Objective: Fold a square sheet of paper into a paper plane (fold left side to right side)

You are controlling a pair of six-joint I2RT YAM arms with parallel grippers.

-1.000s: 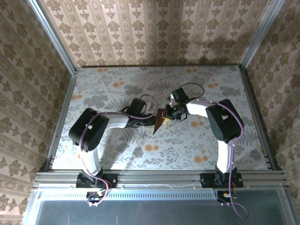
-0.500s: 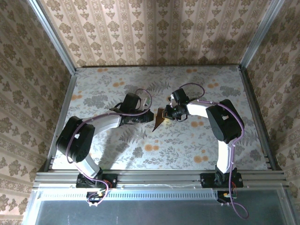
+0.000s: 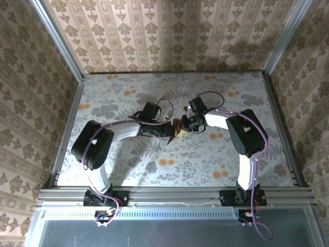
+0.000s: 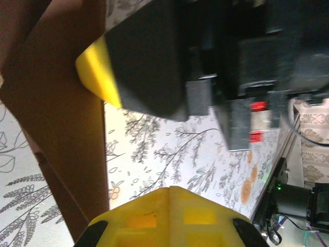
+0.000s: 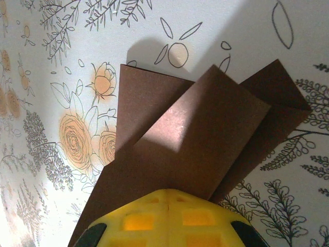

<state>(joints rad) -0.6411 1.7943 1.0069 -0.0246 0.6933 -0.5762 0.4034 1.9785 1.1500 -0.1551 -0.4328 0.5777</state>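
Right end effector (image 5: 168, 194), closed, touches the folded paper (image 5: 205, 139); left (image 4: 169, 191), closed, beside.

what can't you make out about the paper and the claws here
Right wrist: the near edge of the paper sheet lies under the right claw; pinched or just pressed, cannot tell.
Left wrist: the sheet runs off the left and top edges; the left claw is cut by the bottom edge; the right claw is blurred.
Top external: the sheet is too small, partly under both claws; folds unreadable.

One sheet of paper (image 5: 195, 139), one left pincer (image 3: 167, 129), one right pincer (image 3: 182, 124), one table (image 3: 205, 164).
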